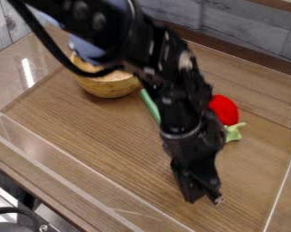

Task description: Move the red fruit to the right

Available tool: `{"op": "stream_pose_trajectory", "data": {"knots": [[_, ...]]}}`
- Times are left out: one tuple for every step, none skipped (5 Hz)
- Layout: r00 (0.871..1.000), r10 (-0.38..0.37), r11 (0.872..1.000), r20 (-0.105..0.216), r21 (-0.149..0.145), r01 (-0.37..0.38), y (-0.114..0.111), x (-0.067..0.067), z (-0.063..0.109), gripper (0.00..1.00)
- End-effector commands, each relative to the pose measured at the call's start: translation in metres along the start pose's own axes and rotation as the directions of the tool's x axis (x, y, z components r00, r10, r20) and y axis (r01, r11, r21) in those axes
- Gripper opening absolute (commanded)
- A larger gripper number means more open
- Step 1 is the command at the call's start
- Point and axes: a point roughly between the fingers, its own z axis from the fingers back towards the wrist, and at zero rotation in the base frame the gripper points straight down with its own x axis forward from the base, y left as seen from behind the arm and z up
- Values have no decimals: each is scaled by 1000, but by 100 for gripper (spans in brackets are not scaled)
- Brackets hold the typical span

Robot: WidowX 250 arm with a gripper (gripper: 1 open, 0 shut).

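- red fruit [223, 109] lies on the wooden table [75, 145], toward the right side, partly hidden behind the black robot arm [160, 68].
- its pale green leafy top [236, 133] points down and to the right, just beside the arm's lower part.
- black gripper [203, 190] hangs low over the table in the front right part of the scene, pointing steeply down, well in front of the fruit.
- the jaws are closed together and nothing is held between them.
- the gripper is apart from the fruit; bare wood shows between its tip and the leafy top.
- green block [151, 104] lies on the table behind the arm, and only a narrow strip of it shows at the arm's left edge.
- wooden bowl [105, 84] stands at the back left, its upper part covered by the arm that stretches across it from the top left corner.
- clear plastic walls [39, 136] run around the table edges, with a low pane along the front and a taller one at the right.
- the arm is slightly blurred, so the fine shape of the fingers cannot be made out.
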Motion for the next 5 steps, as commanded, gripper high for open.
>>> {"op": "stream_pose_trajectory", "data": {"knots": [[999,-44,999,6,1,44,0,5,-9,0],[1000,-29,1000,-3,5,29,-9,16,8,100],[1000,-13,1000,-14,11,13,-19,27,21,100],[994,-99,995,-39,8,100,-28,36,3,0],[984,-168,986,-56,9,169,-31,39,-12,0]]}}
